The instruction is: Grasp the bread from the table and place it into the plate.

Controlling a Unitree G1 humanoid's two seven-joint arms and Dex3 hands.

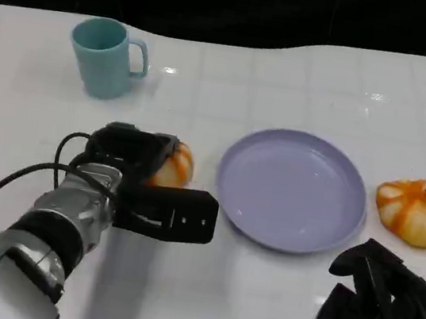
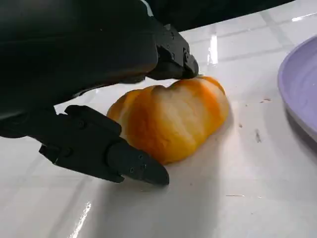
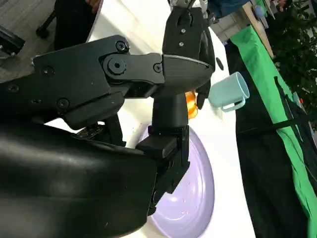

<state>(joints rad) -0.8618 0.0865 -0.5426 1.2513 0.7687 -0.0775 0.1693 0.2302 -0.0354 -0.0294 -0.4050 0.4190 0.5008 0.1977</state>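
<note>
Left hand: closing around the bread, fingers at both sides, on the desk.
Right hand: held nearly closed, empty.
Plate: empty, just beside the bread.

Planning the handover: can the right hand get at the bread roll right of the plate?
Probably yes: the right hand is held nearly closed just below that bread roll, bare table between them.

Table: plate at centre; bread just left of it, between the left hand's fingers; second bread right of the plate; mug behind, far left.
</note>
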